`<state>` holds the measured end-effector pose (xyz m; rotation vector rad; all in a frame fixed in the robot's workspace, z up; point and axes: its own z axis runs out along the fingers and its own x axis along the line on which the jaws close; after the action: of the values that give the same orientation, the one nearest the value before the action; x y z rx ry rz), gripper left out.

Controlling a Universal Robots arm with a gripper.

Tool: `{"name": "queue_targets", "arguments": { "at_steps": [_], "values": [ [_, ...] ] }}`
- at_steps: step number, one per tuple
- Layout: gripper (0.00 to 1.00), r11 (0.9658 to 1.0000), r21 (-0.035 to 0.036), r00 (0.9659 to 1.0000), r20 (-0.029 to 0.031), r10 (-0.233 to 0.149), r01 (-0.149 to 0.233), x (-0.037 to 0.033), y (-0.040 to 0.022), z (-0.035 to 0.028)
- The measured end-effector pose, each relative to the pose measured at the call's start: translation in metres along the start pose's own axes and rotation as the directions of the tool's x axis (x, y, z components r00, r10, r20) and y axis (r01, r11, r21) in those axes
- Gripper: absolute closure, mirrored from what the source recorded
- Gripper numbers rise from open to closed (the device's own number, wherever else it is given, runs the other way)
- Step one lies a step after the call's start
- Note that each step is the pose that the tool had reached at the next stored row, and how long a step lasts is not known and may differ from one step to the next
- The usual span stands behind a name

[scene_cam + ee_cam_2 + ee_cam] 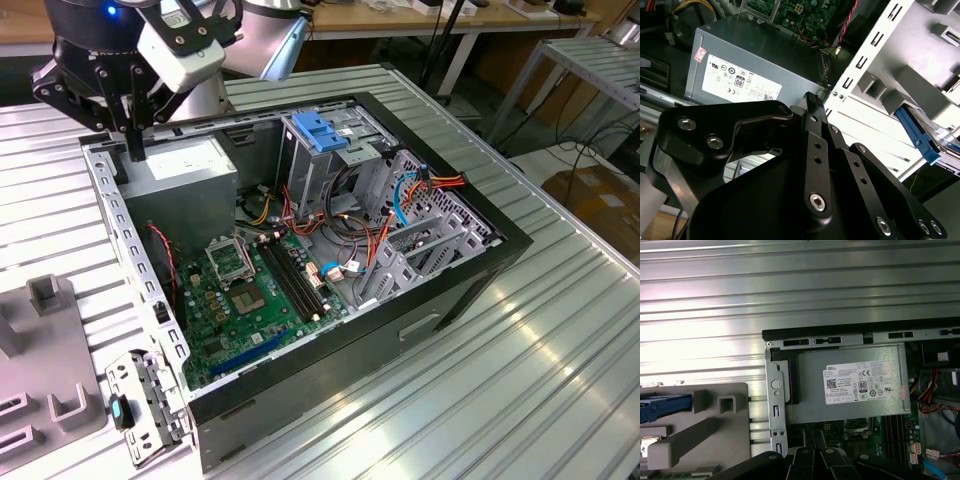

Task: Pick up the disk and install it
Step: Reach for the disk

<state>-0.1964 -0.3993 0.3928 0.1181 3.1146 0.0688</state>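
Observation:
The disk shows as a blue plastic side rail with a bit of silver beside it, resting in the grey fixture outside the computer case. The first wrist view has the same blue rail at the picture's edge; the rest of the disk is cut off. My gripper hangs over the case's back corner, above the rear wall next to the grey power-supply box. Its black fingers are together, shut with nothing between them. The gripper's links also show over the motherboard edge.
The open case lies on a ribbed metal table. Inside are the motherboard, bundled cables and a metal drive cage with a blue latch. A metal bracket on the case's rear edge is swung out beside the grey fixture.

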Motion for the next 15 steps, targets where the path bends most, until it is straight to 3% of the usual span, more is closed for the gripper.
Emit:
{"name": "queue_targets", "arguments": {
  "at_steps": [15],
  "values": [
    [0.89, 1.0000, -0.0001, 1.0000, 0.0000, 0.000, 0.000, 0.0047, -0.0006, -0.0001]
  ]
}}
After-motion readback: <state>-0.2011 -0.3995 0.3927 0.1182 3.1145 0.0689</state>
